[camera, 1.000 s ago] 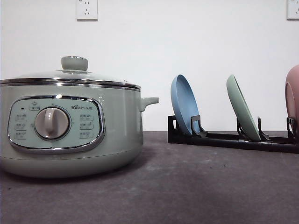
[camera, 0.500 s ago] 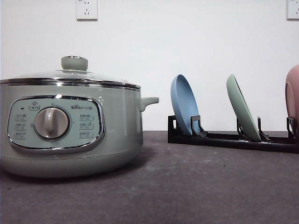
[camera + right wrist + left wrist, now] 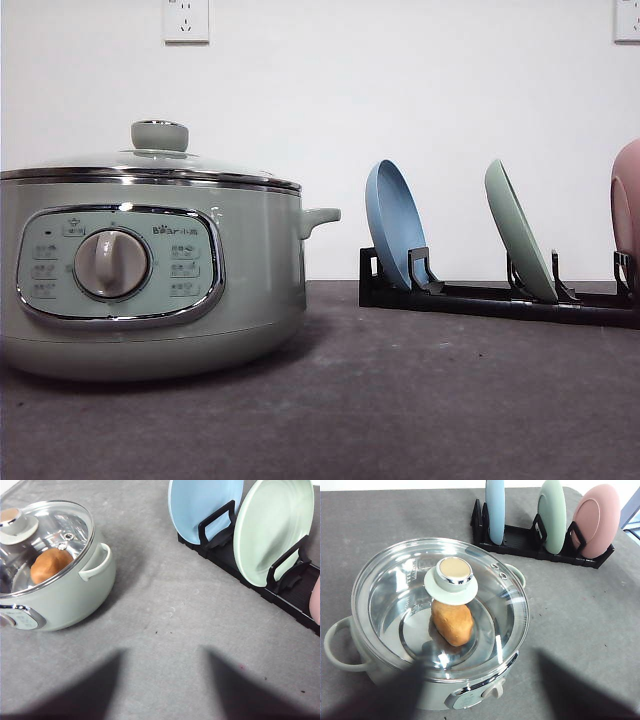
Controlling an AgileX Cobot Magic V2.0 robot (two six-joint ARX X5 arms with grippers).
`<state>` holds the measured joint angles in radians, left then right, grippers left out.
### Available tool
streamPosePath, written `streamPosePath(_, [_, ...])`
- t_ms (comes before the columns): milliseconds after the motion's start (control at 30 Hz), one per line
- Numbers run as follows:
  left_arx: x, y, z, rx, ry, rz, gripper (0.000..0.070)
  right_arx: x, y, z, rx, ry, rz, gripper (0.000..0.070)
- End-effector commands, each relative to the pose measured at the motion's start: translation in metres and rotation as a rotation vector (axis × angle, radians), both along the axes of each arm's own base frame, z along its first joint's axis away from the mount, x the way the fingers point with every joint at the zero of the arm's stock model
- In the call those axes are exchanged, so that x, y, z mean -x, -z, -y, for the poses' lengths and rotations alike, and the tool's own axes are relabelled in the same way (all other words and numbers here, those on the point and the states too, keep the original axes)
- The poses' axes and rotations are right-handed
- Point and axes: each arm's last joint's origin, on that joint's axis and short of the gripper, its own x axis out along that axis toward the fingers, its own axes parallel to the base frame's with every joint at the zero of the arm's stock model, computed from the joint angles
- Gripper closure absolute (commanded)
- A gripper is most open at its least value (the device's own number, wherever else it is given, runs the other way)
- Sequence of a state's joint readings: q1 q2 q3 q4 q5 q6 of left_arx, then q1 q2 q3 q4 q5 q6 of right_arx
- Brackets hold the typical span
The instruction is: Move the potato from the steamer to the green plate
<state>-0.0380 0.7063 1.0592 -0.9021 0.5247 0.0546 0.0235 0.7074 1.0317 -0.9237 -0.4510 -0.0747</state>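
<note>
**Spotter:** Since the lid is on, where do I find the potato?

**Me:** From the left: the steamer (image 3: 150, 270) sits on the left of the table, glass lid (image 3: 440, 607) shut over it, knob (image 3: 453, 574) at the centre. Through the glass I see the potato (image 3: 452, 622) lying on the pot floor, right under the knob. Further right stands the black rack (image 3: 500, 298), holding the blue plate (image 3: 393, 225), then the green plate (image 3: 520, 243), then the pink plate (image 3: 596, 519), all on edge.

**Spotter:** And your fingers?

**Me:** I can't tell how far either pair is spread; I see dark blurs, my own open fingers out of focus. Nothing suggests either has hold of anything.

**Spotter:** So how do you play it?

**Me:** I judge the lid comes first. I'd take the knob from straight above, squarely, lift it level and park it on bare mat well apart from the rack. The green plate also stands upright in its slot, so it likely wants laying flat before the potato goes on.

**Spotter:** Any writing?

**Me:** A small brand mark beside the dial (image 3: 112, 263); I read "Bear" and characters too small to make out. The button labels are illegible.
</note>
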Motion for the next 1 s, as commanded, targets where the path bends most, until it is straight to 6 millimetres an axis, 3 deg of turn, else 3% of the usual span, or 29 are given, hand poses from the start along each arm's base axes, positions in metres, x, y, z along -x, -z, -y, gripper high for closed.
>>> streamPosePath(0, [0.001, -0.006, 0.0, -0.002, 0.01, 0.026, 0.0094, 0.0, -0.007, 0.0, -0.01, 0.003, 0.02, 0.0177])
streamPosePath(633, [0.001, -0.006, 0.0, 0.0, 0.009, 0.024, 0.0094, -0.001, -0.007, 0.0, -0.044, 0.027, -0.002, 0.0178])
streamPosePath(800, [0.001, -0.006, 0.0, 0.0, 0.008, 0.024, 0.0094, -0.013, -0.011, 0.0, -0.106, 0.066, 0.004, 0.0178])
streamPosePath(967, [0.001, -0.006, 0.0, 0.0, 0.008, 0.024, 0.0094, -0.037, -0.021, -0.001, -0.136, 0.086, 0.0, 0.0179])
